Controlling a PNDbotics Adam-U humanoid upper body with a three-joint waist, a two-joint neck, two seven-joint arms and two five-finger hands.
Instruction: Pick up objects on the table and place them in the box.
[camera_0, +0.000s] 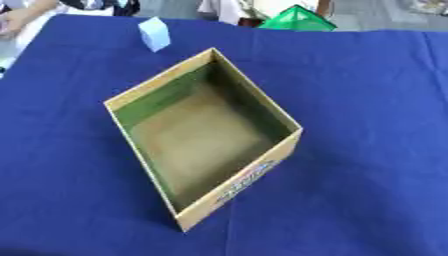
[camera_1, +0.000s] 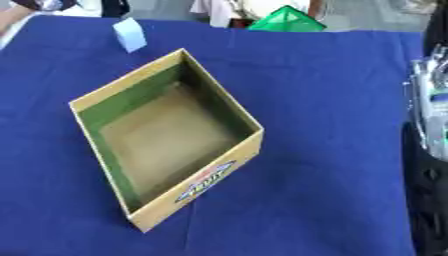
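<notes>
An open cardboard box (camera_0: 150, 88) stands turned like a diamond in the middle of the blue table (camera_0: 367, 150); nothing lies on its brown floor. A small light blue block (camera_0: 154, 33) stands on the cloth just beyond the box's far corner. A green pyramid-shaped thing (camera_0: 297, 20) sits at the table's far edge. At the right edge of the right eye view a silver and black part of my right arm or hand (camera_1: 429, 105) hangs over the table's side, well apart from the box. My left hand shows in neither view.
The blue cloth covers the whole table, with bare stretches to the right of the box and in front of it. The table's far edge runs just behind the blue block and in front of the green thing.
</notes>
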